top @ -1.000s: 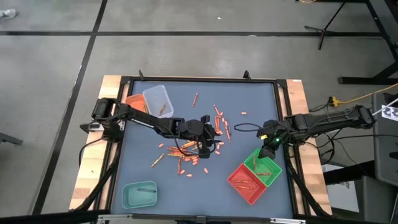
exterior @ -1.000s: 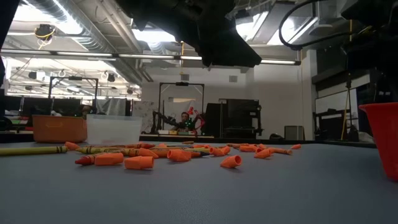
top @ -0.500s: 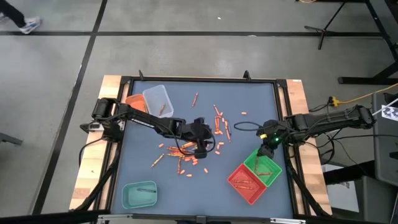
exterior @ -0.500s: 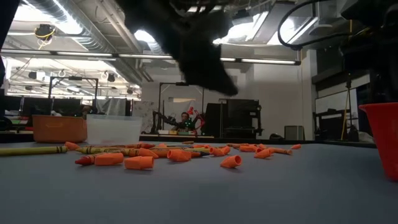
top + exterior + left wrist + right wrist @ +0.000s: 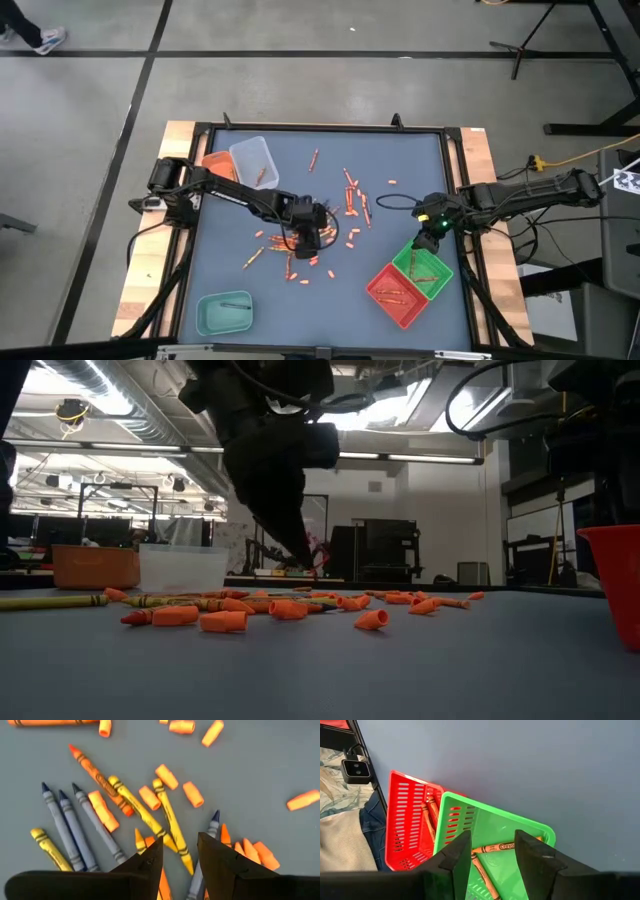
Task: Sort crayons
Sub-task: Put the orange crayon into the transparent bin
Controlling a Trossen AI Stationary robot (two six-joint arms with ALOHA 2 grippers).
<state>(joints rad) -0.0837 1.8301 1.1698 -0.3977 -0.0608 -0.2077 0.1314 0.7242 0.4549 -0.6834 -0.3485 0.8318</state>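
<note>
- While the left gripper (image 5: 309,240) hangs over the middle of the table (image 5: 400,160), its fingers (image 5: 145,865) stand apart with nothing between them, pointing down at the loose crayons (image 5: 300,255).
- Under it, the left wrist view shows blue-grey, yellow and orange crayons (image 5: 125,805) lying side by side and crossed, with short orange broken pieces scattered among them.
- More orange crayons (image 5: 352,195) lie scattered toward the far edge of the table, right of the centre.
- At table height, orange pieces (image 5: 225,620) lie in a loose row, with a long yellow crayon (image 5: 50,601) at one end.
- Near the right edge, the right gripper (image 5: 432,228) waits just above the green tray (image 5: 425,267), jaws apart and empty.
- That green tray (image 5: 490,830) holds orange crayons; touching it, the red tray (image 5: 395,293) holds a few as well.
- A clear tray (image 5: 253,160) and an orange tray (image 5: 215,163) sit by the far left corner; one crayon lies in the clear one.
- A teal tray (image 5: 224,313) sits at the near left corner with a crayon in it.
</note>
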